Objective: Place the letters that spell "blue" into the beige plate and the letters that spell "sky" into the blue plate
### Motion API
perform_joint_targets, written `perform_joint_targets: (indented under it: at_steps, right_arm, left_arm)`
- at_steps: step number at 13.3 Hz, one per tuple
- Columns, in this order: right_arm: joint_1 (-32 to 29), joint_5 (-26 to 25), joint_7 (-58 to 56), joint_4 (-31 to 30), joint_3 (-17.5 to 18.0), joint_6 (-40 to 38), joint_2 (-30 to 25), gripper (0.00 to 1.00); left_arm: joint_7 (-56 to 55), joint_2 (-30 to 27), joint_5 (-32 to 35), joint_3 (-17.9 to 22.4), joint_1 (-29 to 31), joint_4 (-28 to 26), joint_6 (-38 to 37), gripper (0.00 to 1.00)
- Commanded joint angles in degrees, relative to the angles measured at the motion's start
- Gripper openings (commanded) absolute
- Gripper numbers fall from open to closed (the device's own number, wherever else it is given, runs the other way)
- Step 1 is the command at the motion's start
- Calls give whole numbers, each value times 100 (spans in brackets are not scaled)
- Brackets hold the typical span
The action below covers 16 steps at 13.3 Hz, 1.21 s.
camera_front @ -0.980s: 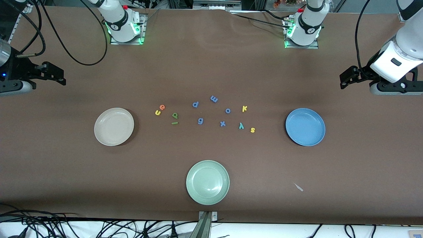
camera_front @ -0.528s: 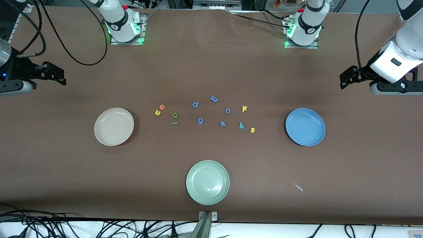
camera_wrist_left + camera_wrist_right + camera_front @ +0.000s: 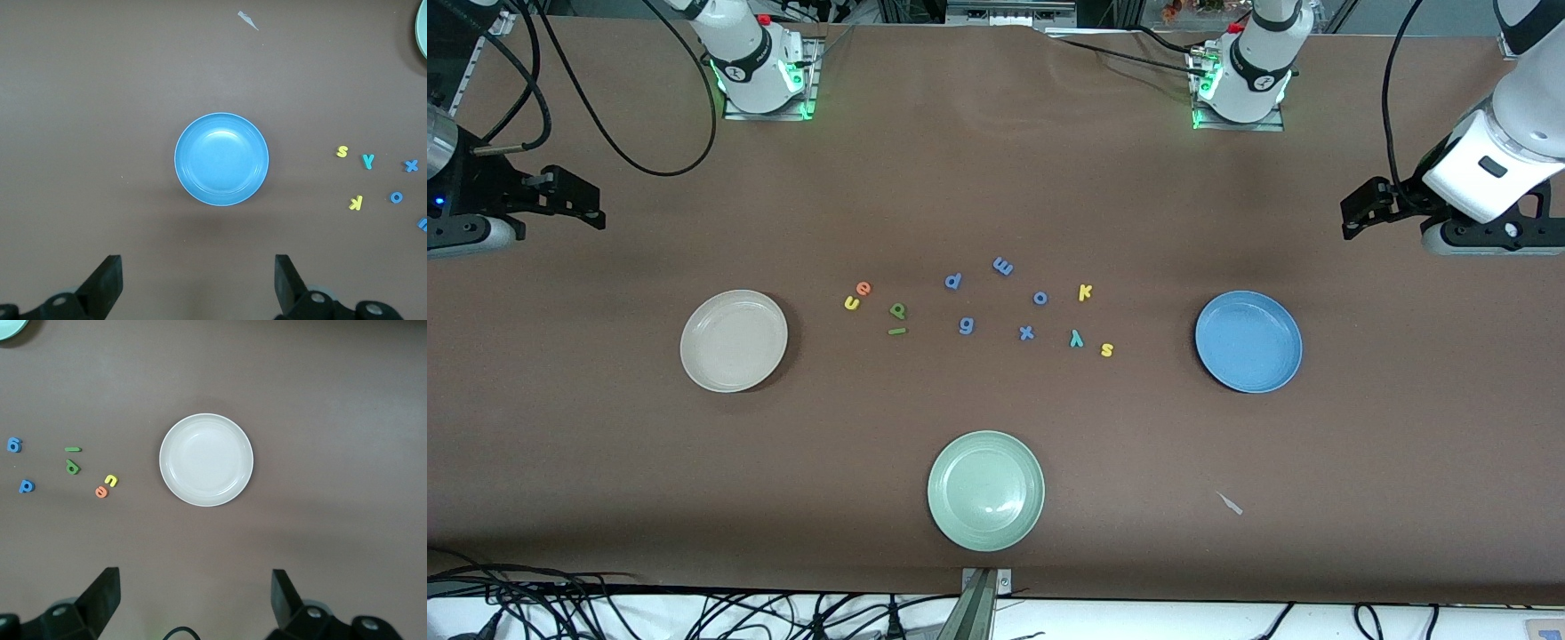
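Lying on the brown table (image 3: pixel 996 178) are twelve foam letters and three round plates; none of the letters sits in a plate.

Plates (3): the beige plate (image 3: pixel 734 340) toward the right arm's end of the table, the blue plate (image 3: pixel 1248 341) toward the left arm's end, and a pale green plate (image 3: pixel 985 490) nearest the front camera, between the other two.

Letters that spell "blue" (4): orange e (image 3: pixel 863 288), yellow u (image 3: pixel 852 303), green b (image 3: pixel 897 310) and green l (image 3: pixel 896 331), grouped near the beige plate but apart from it.

Letters that spell "sky" (3): yellow s (image 3: pixel 1106 349), yellow k (image 3: pixel 1084 292) and teal y (image 3: pixel 1076 337), grouped near the blue plate but apart from it.

All-blue letters (5): p (image 3: pixel 952 281), m (image 3: pixel 1002 265), o (image 3: pixel 1040 298), g (image 3: pixel 966 325) and x (image 3: pixel 1026 332), spread between the two groups.

Grippers (2): the left gripper (image 3: pixel 197 283) hangs above the table over its own arm's end, looking down on the blue plate, with its two fingers (image 3: pixel 107 280) spread wide and nothing between them. The right gripper (image 3: pixel 195 600) hangs over its arm's end, looking down on the beige plate, its two fingers (image 3: pixel 105 595) likewise spread wide and bare.

One small pale scrap (image 3: pixel 1231 504) lies on the table nearer the front camera than the blue plate.
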Motion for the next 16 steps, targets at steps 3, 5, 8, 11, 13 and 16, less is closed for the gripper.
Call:
perform_joint_targets:
  at_steps: [3,5,8,11,13,16]
  right_arm:
    - [-45,-8,24,116,67,-126,13,100]
    - [-37,-8,24,125,76,-117,13,100]
    - [-28,1,24,125,76,-108,13,100]
    - [25,1,24,125,76,-108,13,100]
    - [43,10,24,125,76,-91,13,100]
    - [43,10,-11,125,67,-82,21,100]
  left_arm:
    - [111,64,70,7,-23,166,-142,100]
    - [111,73,70,7,-23,166,-142,100]
    - [128,99,52,7,-14,105,-150,100]
    - [41,423,-237,-54,-224,166,-124,100]
    - [23,748,-247,-55,-496,175,-80,100]
    - [-457,1634,-247,-64,-926,875,-54,100]
